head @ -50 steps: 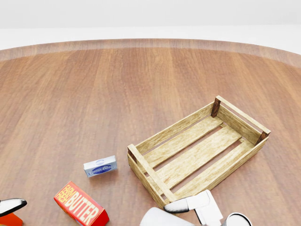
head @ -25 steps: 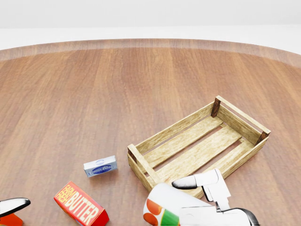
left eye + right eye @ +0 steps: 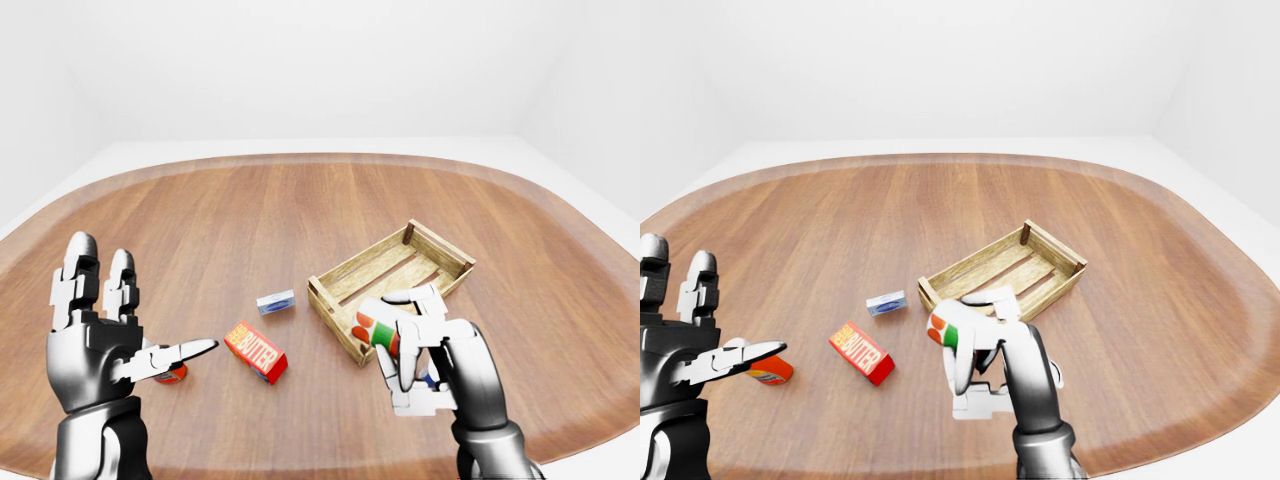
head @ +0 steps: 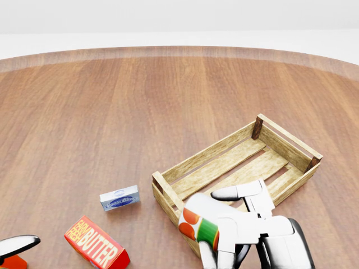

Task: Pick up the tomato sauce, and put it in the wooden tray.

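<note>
Tomato sauce [image 4: 200, 223] sits gripped in our right hand [image 4: 247, 232], its long axis tilted, hovering over the near-left corner of the wooden tray [image 4: 291, 143] — the tray's slats lie up-right. Left hand [image 3: 100, 340] is nearer to us, its fingers spread, empty. We count one tray, one butter box [image 4: 95, 242], one small blue packet [image 4: 119, 198].

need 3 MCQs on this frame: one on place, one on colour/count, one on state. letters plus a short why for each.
1. Where does the butter box lie in the head view?
A. inside the tray
B. left of the wooden tray
C. right of the tray

2. What colour is the butter box?
A. red
B. green
C. black

3. What state is the right hand in?
A. open above the table
B. flat on the table
C. shut on the tomato sauce

Key: 1 B, the box sits at the lower left and the tray to its right. 2 A, its faces are red with pale lettering. 3 C, the fingers wrap the can at the tray's near end.
</note>
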Motion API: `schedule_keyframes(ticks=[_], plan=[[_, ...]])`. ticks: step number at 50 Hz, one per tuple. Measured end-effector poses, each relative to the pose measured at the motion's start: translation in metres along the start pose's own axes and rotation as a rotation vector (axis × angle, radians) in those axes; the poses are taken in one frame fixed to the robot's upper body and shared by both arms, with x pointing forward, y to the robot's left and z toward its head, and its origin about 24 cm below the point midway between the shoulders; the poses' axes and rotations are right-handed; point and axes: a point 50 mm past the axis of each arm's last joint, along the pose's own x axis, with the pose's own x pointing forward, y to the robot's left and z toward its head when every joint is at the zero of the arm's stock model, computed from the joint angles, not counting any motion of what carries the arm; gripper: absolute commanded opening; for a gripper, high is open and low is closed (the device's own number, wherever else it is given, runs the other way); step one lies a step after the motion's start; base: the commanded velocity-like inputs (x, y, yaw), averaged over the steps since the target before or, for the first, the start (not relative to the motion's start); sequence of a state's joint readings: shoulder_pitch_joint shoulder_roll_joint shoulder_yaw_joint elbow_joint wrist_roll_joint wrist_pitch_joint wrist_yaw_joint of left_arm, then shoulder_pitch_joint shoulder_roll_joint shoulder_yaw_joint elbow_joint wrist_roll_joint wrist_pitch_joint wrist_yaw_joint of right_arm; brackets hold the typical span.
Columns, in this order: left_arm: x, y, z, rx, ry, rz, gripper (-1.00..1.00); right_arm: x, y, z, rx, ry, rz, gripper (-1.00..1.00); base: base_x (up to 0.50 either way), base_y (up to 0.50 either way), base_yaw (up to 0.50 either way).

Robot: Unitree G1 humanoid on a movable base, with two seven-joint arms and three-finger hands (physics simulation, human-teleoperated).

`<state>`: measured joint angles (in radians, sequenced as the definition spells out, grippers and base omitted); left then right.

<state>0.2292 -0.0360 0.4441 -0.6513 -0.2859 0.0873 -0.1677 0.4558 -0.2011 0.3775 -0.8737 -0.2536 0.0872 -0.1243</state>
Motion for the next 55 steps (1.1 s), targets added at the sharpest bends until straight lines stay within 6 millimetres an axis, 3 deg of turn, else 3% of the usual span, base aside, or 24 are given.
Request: schedule_keyframes(ticks=[55], plan=[[0.001, 0.003, -0.002, -0.005, 0.006, 0.006, 0.95, 0.042, -0.008, -0.033, -0.132, 0.035, -0.075, -1.0, 0.0, 0.0, 0.0]])
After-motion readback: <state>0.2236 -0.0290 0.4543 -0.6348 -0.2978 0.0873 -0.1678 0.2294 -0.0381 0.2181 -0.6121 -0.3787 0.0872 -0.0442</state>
